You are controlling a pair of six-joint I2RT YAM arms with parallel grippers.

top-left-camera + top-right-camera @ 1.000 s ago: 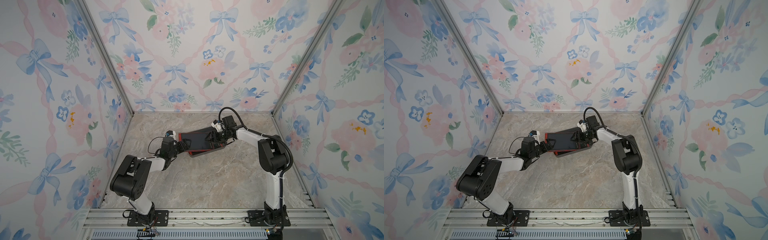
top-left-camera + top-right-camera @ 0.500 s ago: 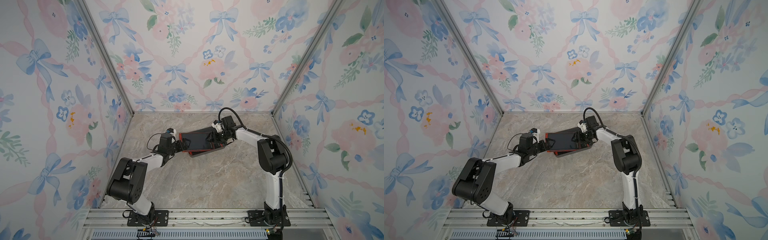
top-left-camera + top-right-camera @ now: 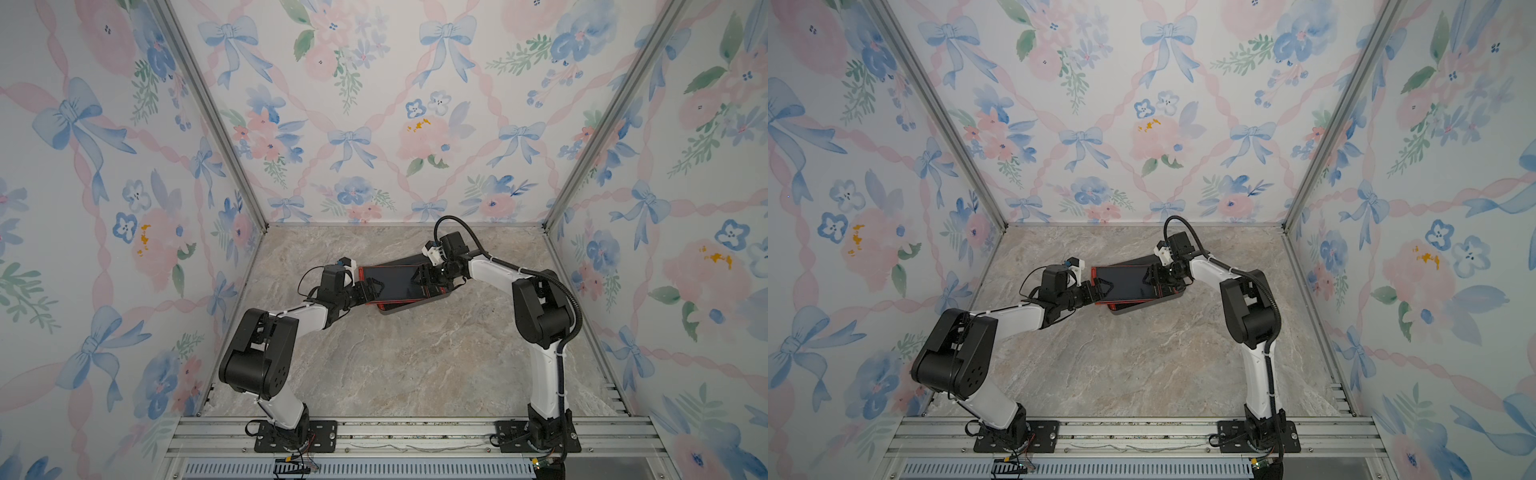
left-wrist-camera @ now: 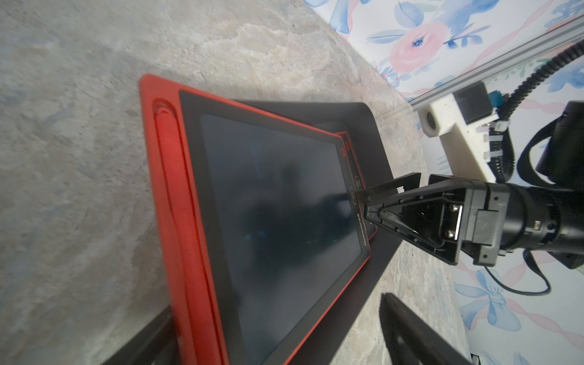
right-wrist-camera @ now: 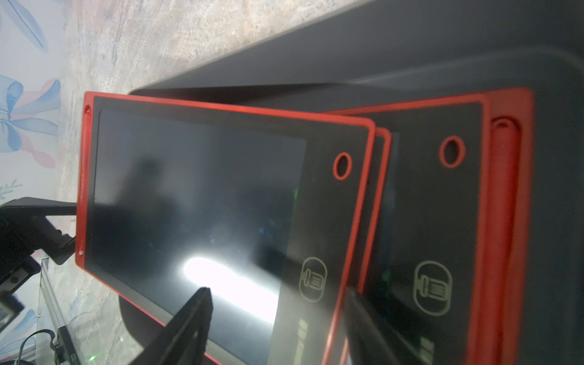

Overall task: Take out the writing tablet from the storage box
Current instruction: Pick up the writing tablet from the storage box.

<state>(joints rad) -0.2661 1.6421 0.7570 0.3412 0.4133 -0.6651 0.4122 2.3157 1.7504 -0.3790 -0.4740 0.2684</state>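
Marbled worktop point(image 3: 415, 365) carries everything. Dark grey storage box point(image 4: 376, 132) lies flat on it toward the back, between the two arms. Red-framed writing tablet point(image 3: 392, 282), dark screen: raised and tilted, button end over the box, stylus end jutting past the box wall above the worktop. A second tablet point(image 5: 442, 205) lies beneath it, in the box. The right gripper point(image 4: 363, 205) is part open at the upper tablet's button end. The left gripper point(image 3: 371, 289) has jaws spread wide, straddling the stylus end, no squeeze yet. Change over the last second: left arm has stayed at that free end, and tablet and right arm sit much as before. Reading: a two-armed lift or handover is set up, and the tablet is half out, not yet clear of the box
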